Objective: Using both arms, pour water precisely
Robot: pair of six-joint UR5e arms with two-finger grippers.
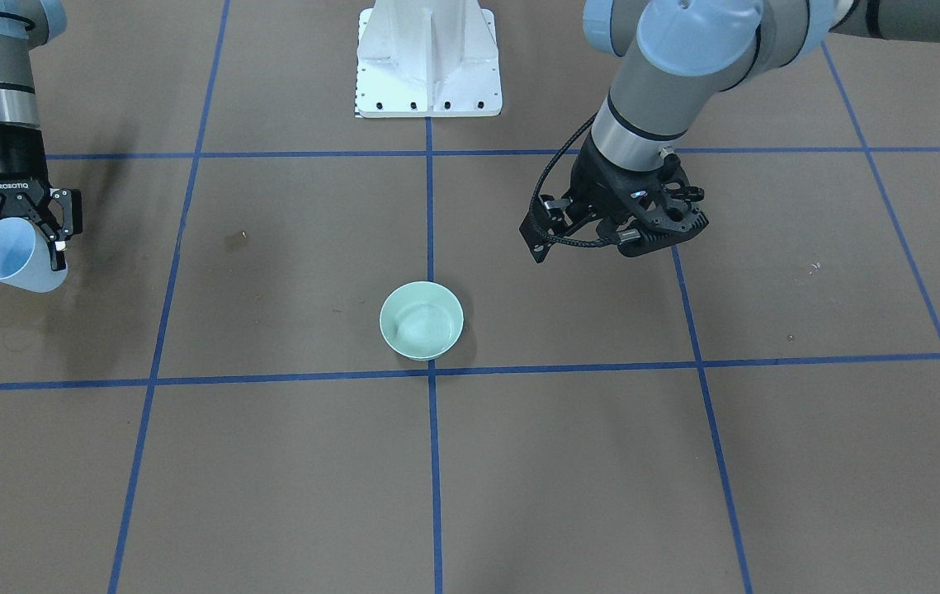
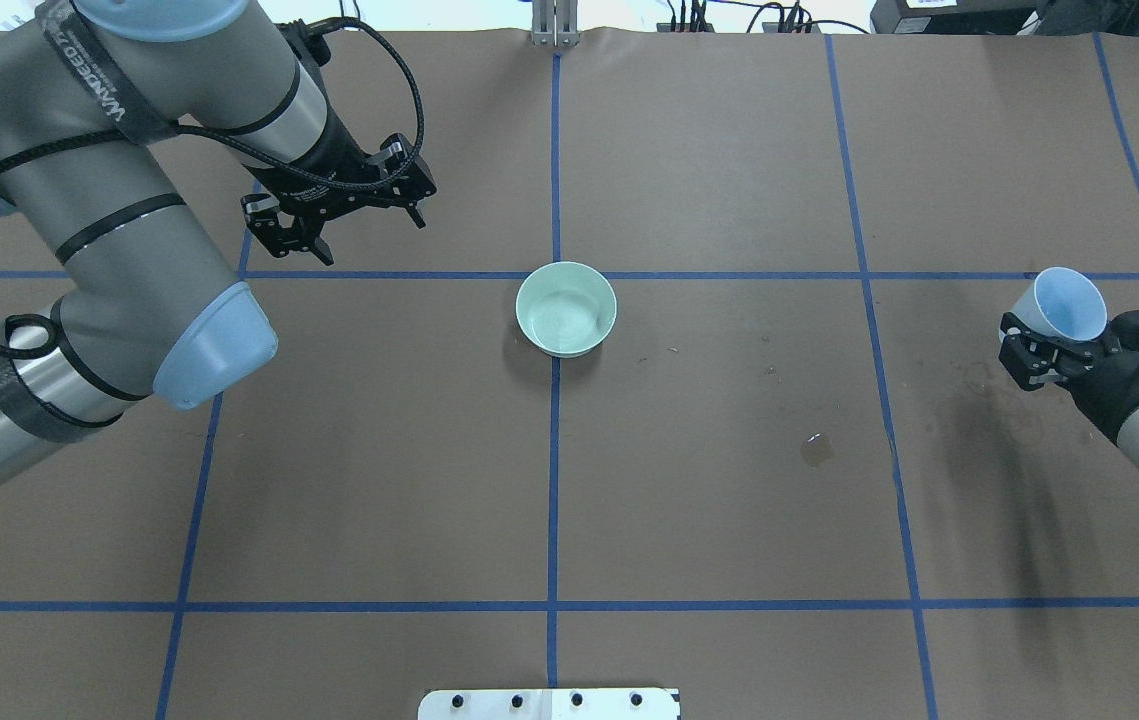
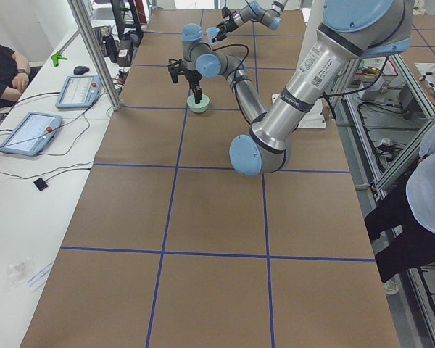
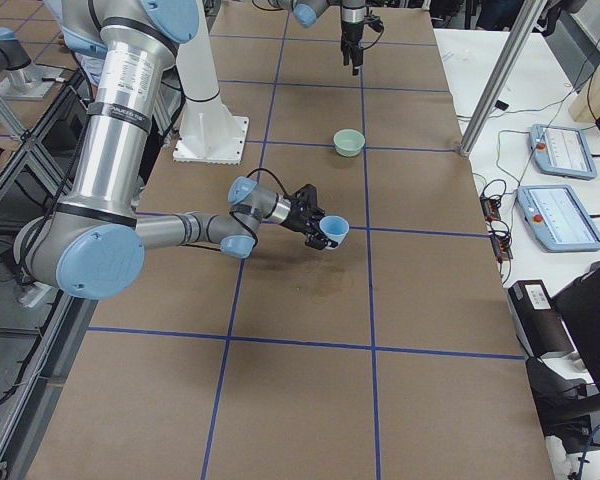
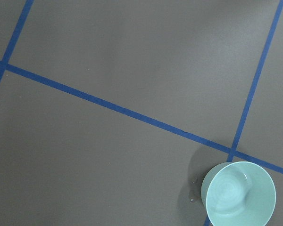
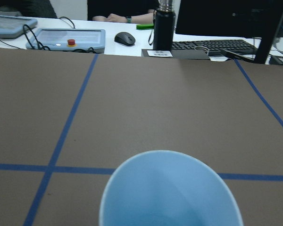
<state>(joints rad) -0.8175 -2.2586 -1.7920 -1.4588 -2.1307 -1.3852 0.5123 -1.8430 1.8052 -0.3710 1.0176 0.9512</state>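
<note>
My right gripper (image 2: 1057, 342) clamped a tilted blue cup (image 2: 1069, 305) above the table, well to the right of the bowl (image 2: 533, 298). My left gripper (image 2: 369, 238) hung with jaws spread and empty, near the bowl's far left. Water (image 2: 569, 316) showed as a faint sheen inside the bowl. A wet spot (image 2: 817, 450) lay between bowl and cup.
</note>
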